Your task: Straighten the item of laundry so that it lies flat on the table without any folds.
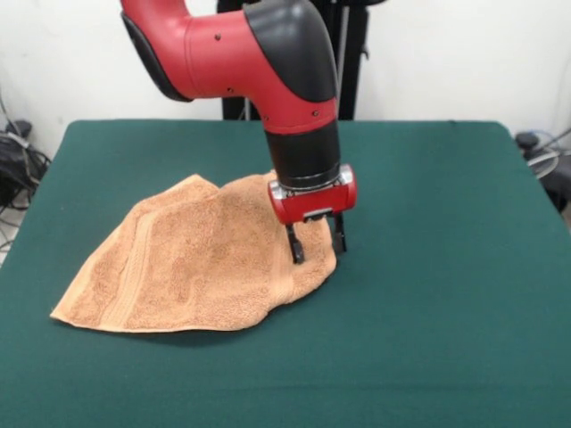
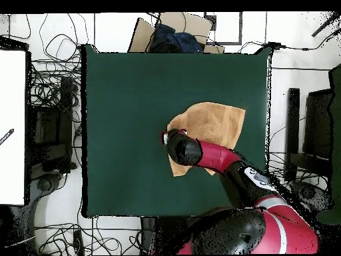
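Towel [image 1: 192, 259] lies folded over, left of centre on the counter [image 1: 446, 267]. Gripper [image 1: 316, 242] at its right edge, jaws spread, apparently straddling the fold. Best to pinch the top layer only, then draw outward, low.

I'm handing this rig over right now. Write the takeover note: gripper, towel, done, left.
Gripper: open, pointing down, fingers straddling the towel's edge on the picture's right in the front view; nothing gripped.
Towel: on the table, bunched into a rough triangle, with folds and a raised hump under the arm. In the overhead view the arm hides part of it.
Done: nothing that shows; the towel is not flat.
Left: probably grip that edge, pull it outward, then spread the remaining folds.
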You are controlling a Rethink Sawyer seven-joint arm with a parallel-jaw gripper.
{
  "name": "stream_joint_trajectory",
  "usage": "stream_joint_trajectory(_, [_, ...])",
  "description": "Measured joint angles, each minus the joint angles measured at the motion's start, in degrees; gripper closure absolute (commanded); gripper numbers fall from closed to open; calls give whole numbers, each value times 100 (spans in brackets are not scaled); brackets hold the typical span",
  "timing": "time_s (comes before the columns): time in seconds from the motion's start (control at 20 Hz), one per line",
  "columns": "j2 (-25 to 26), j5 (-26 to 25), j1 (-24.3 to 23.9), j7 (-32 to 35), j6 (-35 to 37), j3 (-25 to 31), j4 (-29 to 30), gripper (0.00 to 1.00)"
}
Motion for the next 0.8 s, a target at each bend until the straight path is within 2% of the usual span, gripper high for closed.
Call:
stream_joint_trajectory(0.15, [1,0,0,0,-6,1,1,0])
stream_joint_trajectory(0.2, [3,-2,-2,0,-24,2,1,100])
stream_joint_trajectory(0.8, [27,-21,-1,0,-100,1,1,100])
